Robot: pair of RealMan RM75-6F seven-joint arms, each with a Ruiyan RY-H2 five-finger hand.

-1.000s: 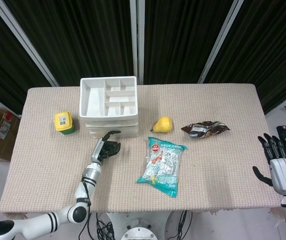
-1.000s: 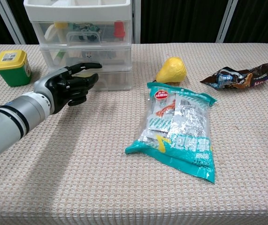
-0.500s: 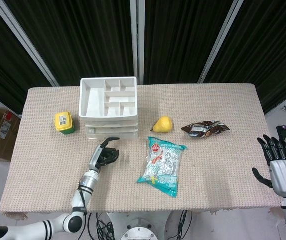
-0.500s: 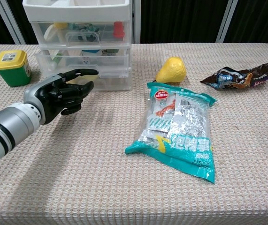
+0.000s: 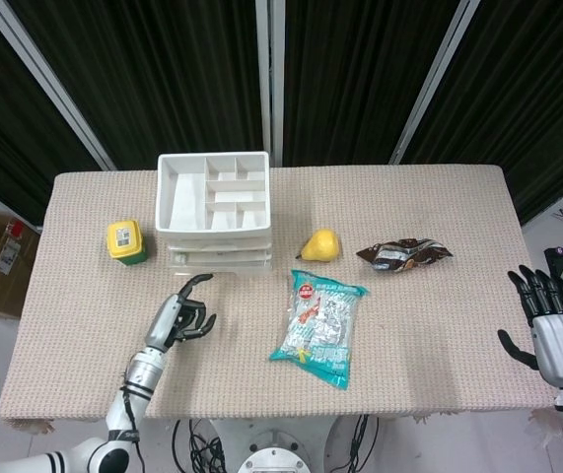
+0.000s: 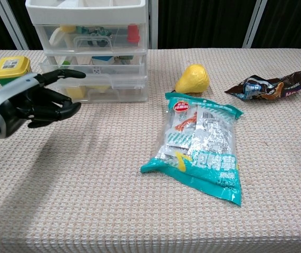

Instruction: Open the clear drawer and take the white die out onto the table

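Clear plastic drawer unit (image 6: 89, 52) is the landmark; it stands at the back left of the table (image 5: 439, 256), with a white divided tray on top. Middle drawer (image 6: 95, 67) sits slightly pulled out, and the white die (image 6: 96, 69) shows through its front wall, small, near the centre. Left hand (image 6: 31, 103) hangs in front of the unit and to its left, apart from it, holding nothing; fingers loosely curled, one finger stretched toward the drawer fronts. Right hand (image 5: 555, 330) is far right of the unit, off the table edge, fingers spread, empty.

Handling guess: die is hard, light, smooth and tiny, so likely to slip or roll; pinch it across two opposite faces. Drawer is thin, stiff and light; pull at the front lip, and the whole unit may slide. Green-and-yellow jar (image 6: 12, 71) sits just left of the unit, yellow pear (image 6: 193, 78) to its right.
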